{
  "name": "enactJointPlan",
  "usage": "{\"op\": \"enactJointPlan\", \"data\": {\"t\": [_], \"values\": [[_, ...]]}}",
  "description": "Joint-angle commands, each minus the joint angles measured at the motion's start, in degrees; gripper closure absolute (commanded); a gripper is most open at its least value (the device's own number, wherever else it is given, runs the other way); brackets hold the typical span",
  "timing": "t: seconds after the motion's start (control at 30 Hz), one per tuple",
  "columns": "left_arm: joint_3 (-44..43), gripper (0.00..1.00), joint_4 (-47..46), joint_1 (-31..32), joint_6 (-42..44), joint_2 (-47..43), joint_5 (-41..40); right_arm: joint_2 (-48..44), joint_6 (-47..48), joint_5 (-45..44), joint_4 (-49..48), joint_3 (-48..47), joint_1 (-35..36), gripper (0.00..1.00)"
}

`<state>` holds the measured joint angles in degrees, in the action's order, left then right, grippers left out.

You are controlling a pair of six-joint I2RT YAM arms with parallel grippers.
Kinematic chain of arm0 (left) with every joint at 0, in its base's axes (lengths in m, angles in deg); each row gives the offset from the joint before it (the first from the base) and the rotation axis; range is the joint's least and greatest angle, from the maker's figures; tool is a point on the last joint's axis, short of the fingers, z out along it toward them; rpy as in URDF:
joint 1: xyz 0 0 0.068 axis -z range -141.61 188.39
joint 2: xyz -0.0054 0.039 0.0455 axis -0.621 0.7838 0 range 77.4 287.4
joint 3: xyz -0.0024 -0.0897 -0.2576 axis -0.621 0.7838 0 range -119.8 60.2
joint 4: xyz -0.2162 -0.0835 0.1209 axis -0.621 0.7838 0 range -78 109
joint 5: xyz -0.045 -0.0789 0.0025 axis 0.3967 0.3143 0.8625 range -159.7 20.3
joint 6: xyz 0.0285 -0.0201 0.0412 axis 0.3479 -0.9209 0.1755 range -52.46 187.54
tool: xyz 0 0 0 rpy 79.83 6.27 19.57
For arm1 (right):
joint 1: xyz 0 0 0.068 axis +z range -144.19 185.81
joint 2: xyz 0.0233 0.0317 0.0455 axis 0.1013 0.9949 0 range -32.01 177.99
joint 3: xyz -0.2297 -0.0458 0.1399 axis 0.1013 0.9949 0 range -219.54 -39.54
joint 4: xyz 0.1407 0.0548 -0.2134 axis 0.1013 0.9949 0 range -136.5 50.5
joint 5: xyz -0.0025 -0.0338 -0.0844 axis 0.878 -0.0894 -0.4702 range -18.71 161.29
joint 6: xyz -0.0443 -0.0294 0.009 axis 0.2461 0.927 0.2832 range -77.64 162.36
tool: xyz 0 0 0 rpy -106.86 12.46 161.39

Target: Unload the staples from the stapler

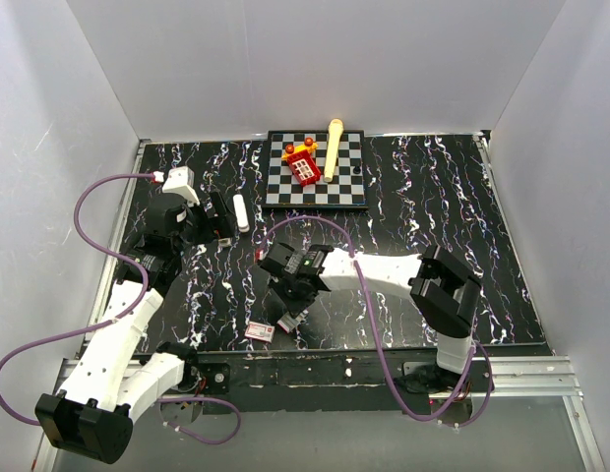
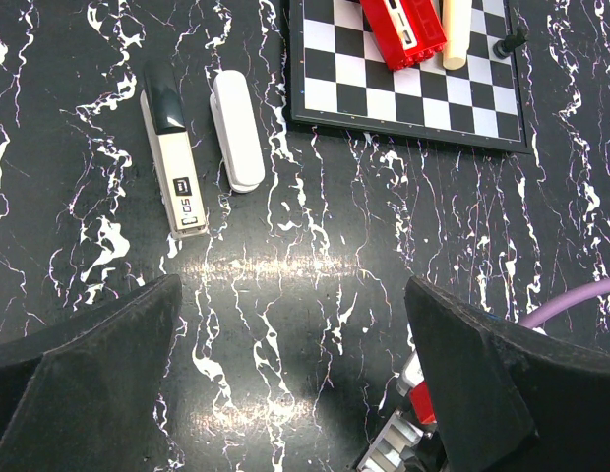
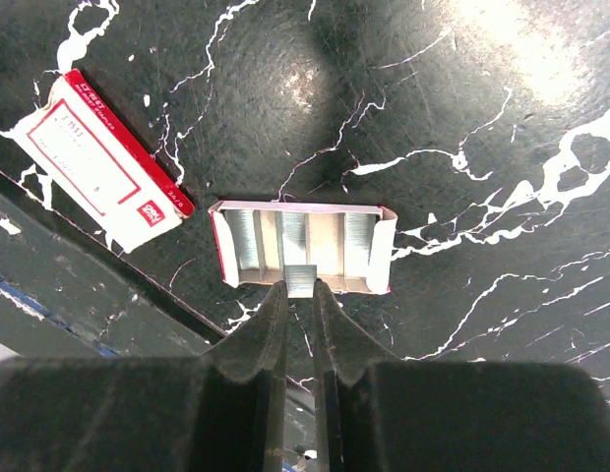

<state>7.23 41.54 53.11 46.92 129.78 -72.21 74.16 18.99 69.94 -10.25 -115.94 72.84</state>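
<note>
Your left gripper (image 2: 295,329) is spread wide and holds nothing; it hangs over the desk (image 1: 433,216) off the chessboard's (image 1: 335,192) left near corner. The stapler (image 2: 174,162) lies flat on the desk just left of that same corner, its black end pointing away from you and its labelled end pointing toward you. Between it and the chessboard lies a white oblong piece (image 2: 236,130), parallel to the stapler and just apart from it. On the chessboard you have a red block (image 2: 403,29), a cream stick (image 2: 455,29) and a black pawn (image 2: 509,41).

Your right gripper (image 3: 301,291) is on the near side of the chessboard, well apart from it, close to the desk's near edge. Its fingers are pressed almost together and pinch the staples (image 3: 302,281), a short silvery strip, right at the near rim of an open red-and-white tray (image 3: 218,246) that shows rows of more staples inside. A closed red-and-white box (image 3: 108,172) lies flat to the left of the tray, likewise well to the near side of the chessboard.
</note>
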Motion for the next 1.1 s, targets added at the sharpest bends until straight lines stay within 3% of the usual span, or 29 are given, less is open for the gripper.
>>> {"op": "enactJointPlan", "data": {"t": [0.0,1.07], "values": [[0.2,0.02,-0.3,-0.2,-0.1,-0.7,0.1,0.7,1.1,0.4,-0.1,-2.5,0.5,0.87],[0.3,0.02,-0.3,-0.1,0.0,-0.7,0.1,3.9,-0.3,-3.4,2.8,-4.6,0.6,0.87]]}}
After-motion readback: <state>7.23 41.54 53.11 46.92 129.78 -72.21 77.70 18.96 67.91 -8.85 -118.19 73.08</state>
